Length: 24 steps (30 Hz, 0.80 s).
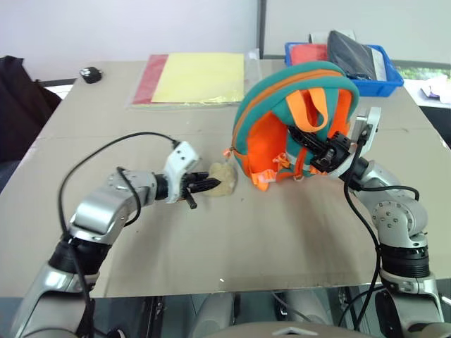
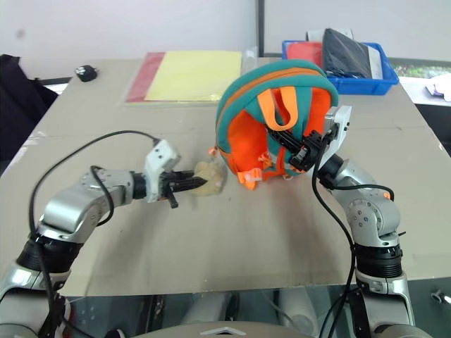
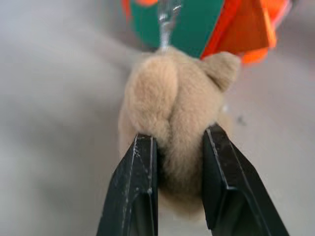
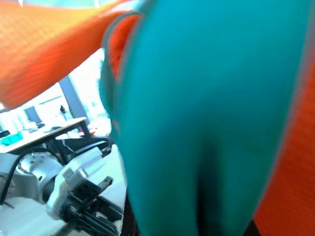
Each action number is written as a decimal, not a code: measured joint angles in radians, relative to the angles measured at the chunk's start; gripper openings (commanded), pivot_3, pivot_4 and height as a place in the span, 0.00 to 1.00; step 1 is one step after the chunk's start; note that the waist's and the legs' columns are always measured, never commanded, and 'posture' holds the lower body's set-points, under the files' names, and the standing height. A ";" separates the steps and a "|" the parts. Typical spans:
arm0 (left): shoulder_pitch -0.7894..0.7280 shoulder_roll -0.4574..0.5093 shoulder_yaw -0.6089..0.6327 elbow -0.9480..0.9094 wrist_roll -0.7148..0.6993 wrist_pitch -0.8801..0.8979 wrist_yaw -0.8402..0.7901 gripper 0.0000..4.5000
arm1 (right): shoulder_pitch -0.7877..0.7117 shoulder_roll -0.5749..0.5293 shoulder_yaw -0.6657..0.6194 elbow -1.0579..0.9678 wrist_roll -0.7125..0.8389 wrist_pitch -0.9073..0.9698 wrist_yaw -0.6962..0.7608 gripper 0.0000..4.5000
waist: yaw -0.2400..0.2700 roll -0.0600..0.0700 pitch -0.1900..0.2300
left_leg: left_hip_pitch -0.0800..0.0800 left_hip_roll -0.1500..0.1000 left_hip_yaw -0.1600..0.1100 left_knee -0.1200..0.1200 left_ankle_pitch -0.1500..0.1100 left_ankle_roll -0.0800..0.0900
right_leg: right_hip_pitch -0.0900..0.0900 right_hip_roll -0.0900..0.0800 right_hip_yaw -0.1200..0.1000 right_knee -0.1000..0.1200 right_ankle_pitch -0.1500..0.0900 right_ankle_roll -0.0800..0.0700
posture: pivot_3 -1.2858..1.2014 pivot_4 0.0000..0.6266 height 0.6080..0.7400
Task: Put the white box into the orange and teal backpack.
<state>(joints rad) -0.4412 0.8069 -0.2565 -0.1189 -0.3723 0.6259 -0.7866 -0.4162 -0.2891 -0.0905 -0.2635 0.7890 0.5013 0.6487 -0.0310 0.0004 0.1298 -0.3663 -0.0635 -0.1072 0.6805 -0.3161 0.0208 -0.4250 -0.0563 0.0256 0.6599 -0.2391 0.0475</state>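
Observation:
The orange and teal backpack (image 1: 282,91) stands on the table at centre right, its orange straps facing me. My right gripper (image 1: 313,146) is shut on the backpack's strap side and holds it; teal and orange fabric (image 4: 206,113) presses close in the right wrist view. A beige plush charm (image 1: 223,179) hangs from the backpack's lower left and rests on the table. My left gripper (image 3: 179,142) is shut on the charm, whose plush bulges between the black fingers (image 3: 142,187). The white box is out of view.
Yellow and red flat folders (image 1: 197,77) lie at the table's far side. A blue bin (image 1: 384,77) holding dark and red items stands at the far right. A small black object (image 1: 90,73) sits at the far left corner. The table's front edge (image 1: 232,290) is close.

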 measured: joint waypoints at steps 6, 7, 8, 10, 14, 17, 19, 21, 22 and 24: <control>0.014 -0.136 0.088 0.067 0.018 -0.059 0.010 0.23 | 0.000 -0.004 -0.001 0.001 0.000 0.001 -0.001 0.00 | 0.012 0.004 -0.003 | 0.019 0.001 0.004 -0.009 -0.001 0.002 | 0.015 0.001 0.001 -0.002 -0.001 0.001 | 0.52 0.24 1.00; 0.017 -0.145 0.104 0.072 0.006 -0.063 0.009 0.34 | 0.000 -0.005 -0.002 0.001 0.000 0.001 -0.002 0.00 | 0.012 0.003 -0.002 | 0.017 0.001 0.004 -0.009 -0.001 0.001 | 0.013 0.001 0.001 -0.002 -0.001 0.001 | 0.52 0.24 1.00; 0.025 -0.159 0.132 0.072 -0.014 -0.065 0.007 0.35 | 0.000 -0.005 -0.001 0.001 0.001 0.001 -0.001 0.00 | 0.011 0.002 -0.001 | 0.016 0.001 0.004 -0.009 0.000 0.001 | 0.011 0.001 0.001 -0.002 -0.001 0.001 | 0.52 0.24 1.00; 0.061 -0.168 0.220 0.041 -0.084 -0.058 -0.012 0.55 | 0.000 -0.007 -0.002 0.002 0.001 0.001 0.001 0.00 | 0.000 -0.002 0.001 | 0.008 0.003 0.003 -0.008 0.000 0.001 | 0.004 0.002 0.003 -0.002 0.000 0.000 | 0.52 0.24 1.00; 0.119 -0.132 0.337 -0.028 -0.143 -0.042 -0.024 0.94 | 0.005 -0.014 -0.004 0.002 0.002 0.001 0.009 0.00 | -0.012 -0.002 0.001 | 0.001 0.003 0.003 -0.006 0.000 0.001 | -0.004 0.001 0.003 0.000 0.000 0.000 | 0.52 0.24 1.00; 0.232 -0.076 0.444 -0.110 -0.261 0.027 -0.094 1.00 | 0.012 -0.042 -0.002 0.004 0.005 0.020 0.020 0.15 | -0.015 -0.002 0.001 | 0.001 0.003 0.004 -0.006 0.000 0.001 | -0.004 0.002 0.005 0.000 0.000 0.000 | 0.52 0.24 1.00; 0.348 -0.026 0.519 -0.174 -0.354 0.078 -0.172 1.00 | 0.018 -0.078 -0.001 0.012 -0.015 0.025 0.030 0.34 | -0.011 -0.002 0.001 | 0.001 0.003 0.004 -0.006 0.000 0.001 | -0.004 0.002 0.005 0.000 0.000 0.000 | 0.52 0.24 1.00; 0.439 0.006 0.557 -0.212 -0.371 0.081 -0.212 1.00 | 0.027 -0.091 0.007 0.013 -0.034 0.020 0.047 0.56 | -0.006 -0.002 0.001 | 0.002 0.003 0.004 -0.007 0.000 0.001 | -0.003 0.002 0.005 0.000 0.000 0.000 | 0.52 0.24 1.00; 0.480 0.018 0.565 -0.222 -0.366 0.075 -0.227 1.00 | 0.046 -0.103 0.012 0.011 -0.042 0.016 0.062 0.69 | -0.002 -0.002 0.001 | 0.002 0.003 0.004 -0.007 0.000 0.001 | -0.002 0.001 0.004 -0.001 -0.001 0.000 | 0.52 0.24 1.00; 0.539 0.023 0.568 -0.233 -0.353 0.047 -0.243 1.00 | 0.094 -0.149 0.040 -0.003 -0.085 -0.011 0.108 0.90 | 0.003 -0.002 0.002 | 0.002 0.003 0.004 -0.007 -0.001 0.001 | -0.002 0.001 0.004 -0.003 -0.001 0.000 | 0.52 0.24 1.00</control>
<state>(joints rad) 0.0978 0.8298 0.3114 -0.3523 -0.7256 0.6728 -1.0299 -0.3219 -0.4378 -0.0510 -0.2669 0.7045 0.4903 0.7565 -0.0284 -0.0019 0.1314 -0.3644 -0.0608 -0.1034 0.6733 -0.3166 0.0219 -0.4266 -0.0550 0.0300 0.6571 -0.2396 0.0476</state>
